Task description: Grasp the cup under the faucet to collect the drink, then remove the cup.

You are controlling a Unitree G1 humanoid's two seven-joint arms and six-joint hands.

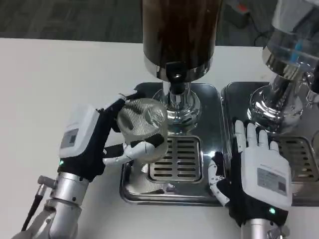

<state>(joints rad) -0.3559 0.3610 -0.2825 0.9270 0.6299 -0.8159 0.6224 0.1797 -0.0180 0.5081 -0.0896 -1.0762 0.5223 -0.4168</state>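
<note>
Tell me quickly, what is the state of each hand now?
Left hand: holding the clear ribbed cup.
Right hand: open, fingers spread, holding nothing.

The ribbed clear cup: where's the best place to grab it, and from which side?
Around its ribbed side wall, coming from the left, as the left hand does now. The cup is a round, upright cylinder, and the dispenser's faucet stands to its right, so that side and the top are crowded.
</note>
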